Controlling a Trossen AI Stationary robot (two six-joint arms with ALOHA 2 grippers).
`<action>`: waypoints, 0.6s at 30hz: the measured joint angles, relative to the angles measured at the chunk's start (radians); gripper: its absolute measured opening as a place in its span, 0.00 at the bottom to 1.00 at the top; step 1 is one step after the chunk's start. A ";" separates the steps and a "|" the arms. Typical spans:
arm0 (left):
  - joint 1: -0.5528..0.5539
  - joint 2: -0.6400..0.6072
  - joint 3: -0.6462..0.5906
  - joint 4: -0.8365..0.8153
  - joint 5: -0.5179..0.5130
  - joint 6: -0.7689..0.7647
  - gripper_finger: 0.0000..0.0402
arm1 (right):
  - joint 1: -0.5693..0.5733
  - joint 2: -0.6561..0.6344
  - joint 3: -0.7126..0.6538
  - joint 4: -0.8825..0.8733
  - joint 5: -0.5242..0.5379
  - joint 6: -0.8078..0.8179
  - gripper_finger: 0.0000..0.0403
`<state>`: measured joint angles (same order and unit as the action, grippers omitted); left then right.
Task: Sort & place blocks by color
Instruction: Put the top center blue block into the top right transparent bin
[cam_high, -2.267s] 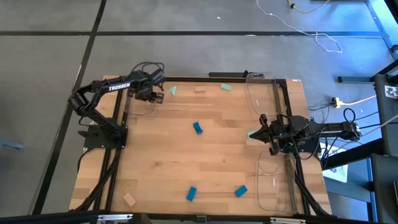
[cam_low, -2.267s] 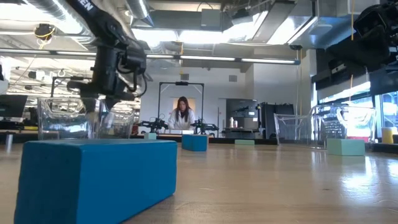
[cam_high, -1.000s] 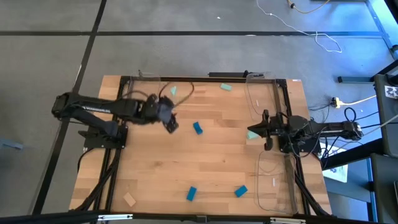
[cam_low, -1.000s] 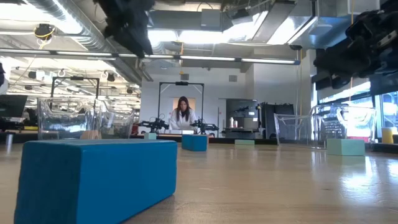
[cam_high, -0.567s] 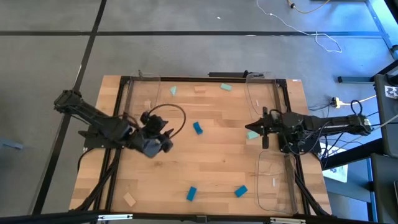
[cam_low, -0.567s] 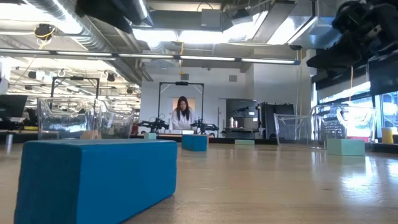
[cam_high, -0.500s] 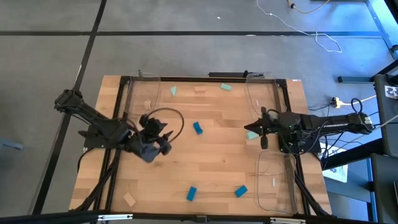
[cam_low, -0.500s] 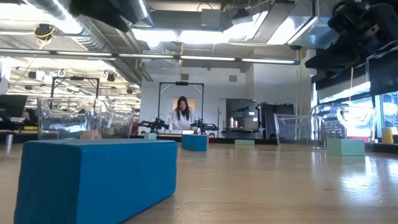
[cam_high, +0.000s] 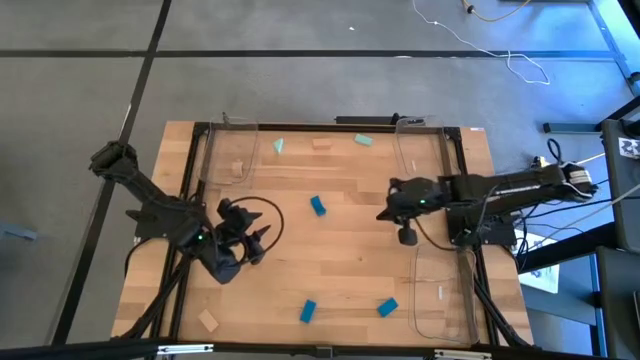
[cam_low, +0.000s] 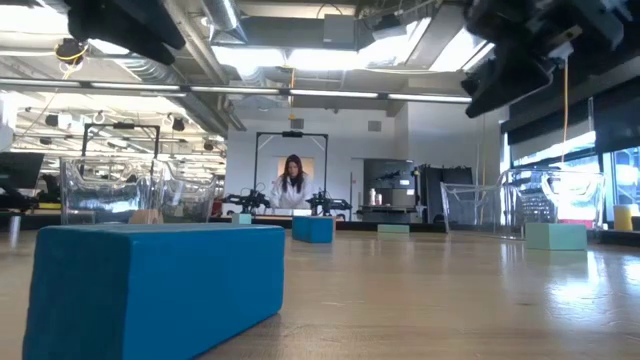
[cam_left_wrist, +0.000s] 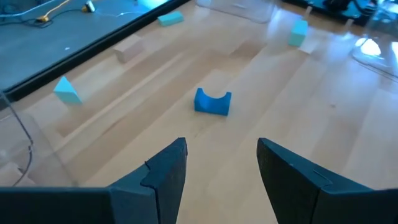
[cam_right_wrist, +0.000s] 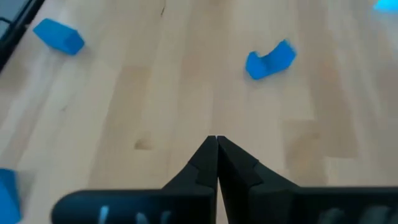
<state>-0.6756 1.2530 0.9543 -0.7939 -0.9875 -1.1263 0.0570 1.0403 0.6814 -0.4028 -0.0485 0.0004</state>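
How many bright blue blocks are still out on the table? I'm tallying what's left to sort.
3: one mid-table, two near the front edge, a left one and a right one. None shows inside the clear trays, though their walls could hide one.

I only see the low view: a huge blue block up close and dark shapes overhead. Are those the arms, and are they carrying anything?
Observer: Yes. Seen from above, the left arm hovers over the table's left-middle, its jaws open and empty.
Visitor: And the other one?
Observer: The right arm reaches in from the right side, its jaws shut with nothing between them.
Visitor: What lies between the two?
Observer: A blue arch-shaped block, lying on bare wood apart from both arms.
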 joint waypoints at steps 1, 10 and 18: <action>-0.011 0.000 0.000 0.001 -0.005 0.000 0.47 | 0.000 0.031 0.020 -0.007 -0.011 0.021 0.02; -0.070 0.000 -0.001 -0.001 -0.026 0.001 0.47 | -0.001 0.238 0.156 -0.029 -0.025 0.072 0.02; -0.070 0.000 -0.002 -0.001 -0.023 0.002 0.47 | -0.002 0.351 0.254 -0.020 -0.006 0.014 0.10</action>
<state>-0.7460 1.2526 0.9527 -0.7952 -1.0107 -1.1248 0.0555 1.3912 0.9355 -0.4225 -0.0541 0.0144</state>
